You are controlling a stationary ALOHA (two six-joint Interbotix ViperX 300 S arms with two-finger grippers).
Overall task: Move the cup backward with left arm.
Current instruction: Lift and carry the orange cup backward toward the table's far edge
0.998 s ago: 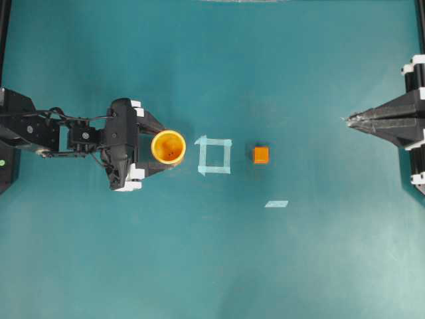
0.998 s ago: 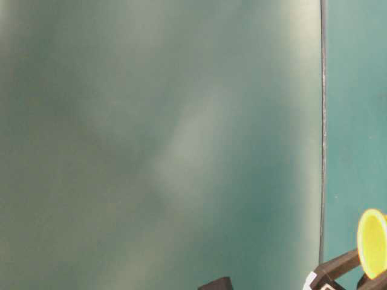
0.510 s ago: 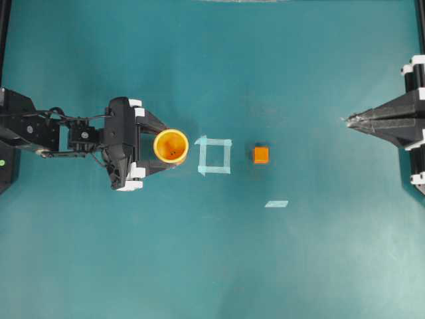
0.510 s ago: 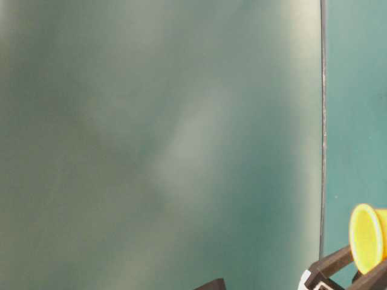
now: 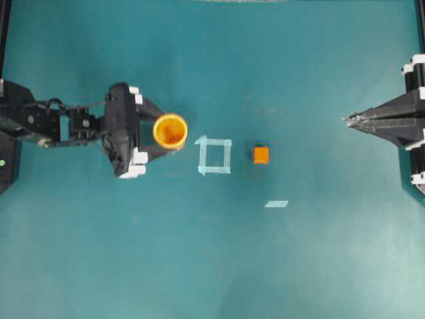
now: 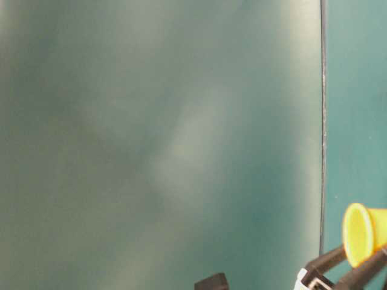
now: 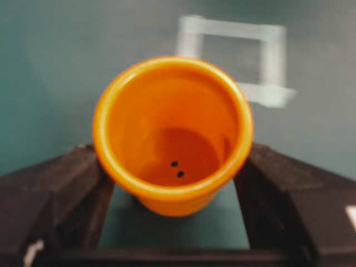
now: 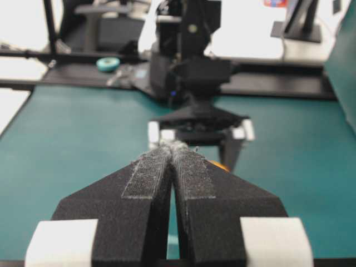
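Two arms: one black arm comes in from each side of the green table [image 5: 219,266].
Left gripper [image 5: 159,133]: its two black fingers [image 7: 61,183] stand wide, one on each side of the cup, and they hold it.
Cup [image 5: 170,130]: it is small, round and orange-yellow. It sits right between the left fingers with its open mouth up. Both fingers press on its sides near the bottom.
Inside the cup: the bottom is darker orange, with two tiny black dots.
Cup from the side: in the table-level view the cup [image 6: 364,233] shows at the lower right edge, with two dark fingers just under it. I cannot tell if it rests on the table or is lifted a little.
Tape square [image 5: 214,155]: a pale square of tape lies on the table just past the left fingertips, a bit to one side, near the cup but not touching it.
Orange cube [image 5: 261,155]: it sits farther out, beyond the tape square, apart from it.
Tape strip [image 5: 276,203]: one small pale piece lies alone, past the cube and off to the side.
Right gripper [image 5: 350,120]: far away from the cup, on the other side of the table. Its two fingers [image 8: 146,175] are pressed together at the tips and hold nothing.
Blurry part: most of the table-level view is a soft green blur.
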